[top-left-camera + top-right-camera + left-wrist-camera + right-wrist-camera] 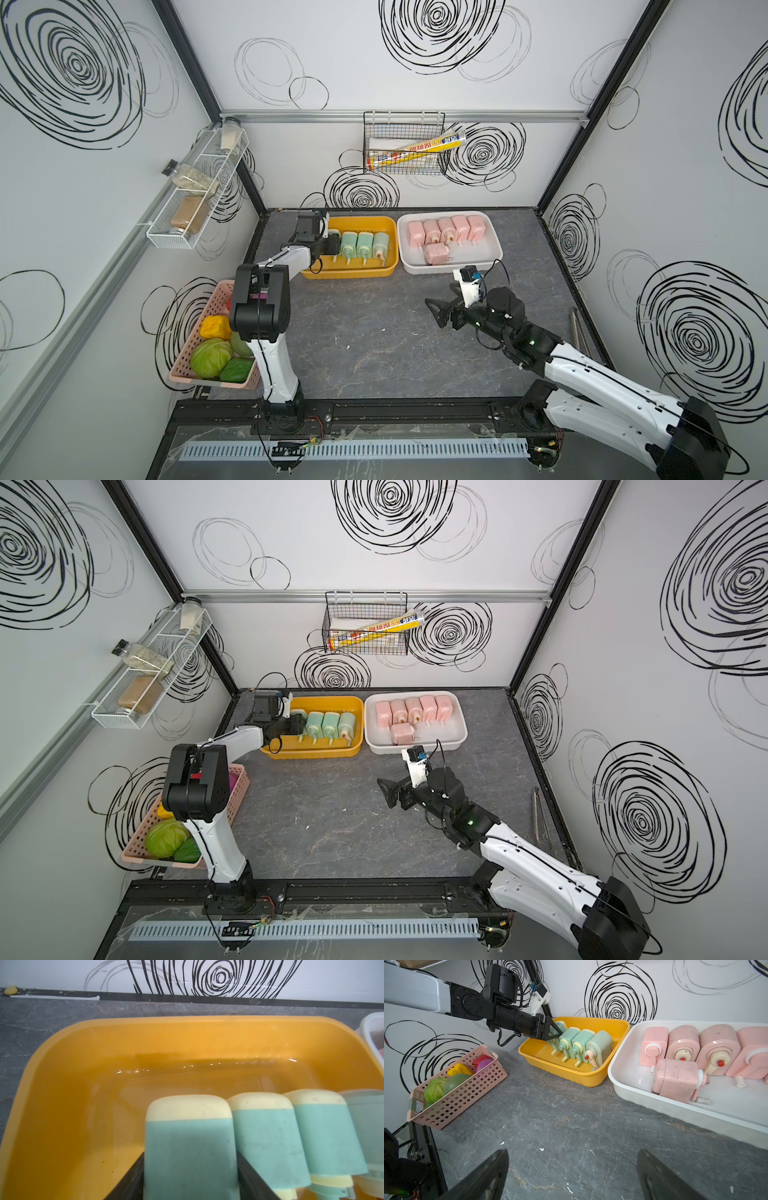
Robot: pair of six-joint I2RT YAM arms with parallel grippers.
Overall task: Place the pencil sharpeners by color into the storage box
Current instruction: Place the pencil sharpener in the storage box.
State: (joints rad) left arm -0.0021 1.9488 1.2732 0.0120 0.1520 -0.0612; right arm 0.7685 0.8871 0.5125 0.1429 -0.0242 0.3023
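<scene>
Mint-green pencil sharpener (190, 1147) is sitting inside yellow tray (349, 272), left gripper (554, 1033) pinching it, beside three more green ones (364, 244). Six pink sharpeners (446, 228) are lying in white tray (453, 268). Right gripper (435, 313) is hovering spread over grey tabletop (374, 340).

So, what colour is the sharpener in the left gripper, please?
The sharpener is mint green with a cream end, clearest in the left wrist view.

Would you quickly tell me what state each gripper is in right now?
Left gripper: closed on a green pencil sharpener inside the yellow box.
Right gripper: open, empty, over the table.
</scene>
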